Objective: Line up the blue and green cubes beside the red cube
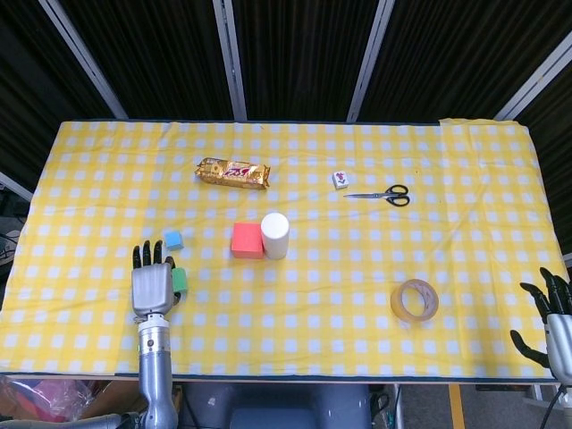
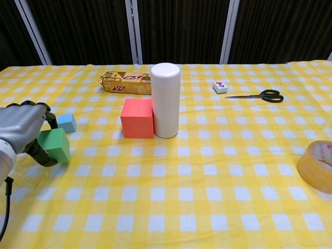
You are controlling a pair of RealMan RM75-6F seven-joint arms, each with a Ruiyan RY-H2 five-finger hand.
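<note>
While my left hand (image 2: 21, 132) grips green cube (image 2: 54, 144) at table's (image 1: 357, 295) left side, blue cube (image 2: 66, 123) sits just behind it. Red cube (image 2: 137, 118) further right, touching white cylinder (image 2: 166, 98). My right hand (image 1: 556, 322) at far right edge, fingers spread, holding nothing.

This looks like a robot laboratory set up for tests. The surface wears a yellow and white checked cloth (image 1: 465, 179), black ribbed panels with grey metal bars (image 1: 231, 58) close the back, and unrelated things lie scattered: black-handled scissors (image 1: 382, 194), a roll of clear tape (image 1: 415, 300).
</note>
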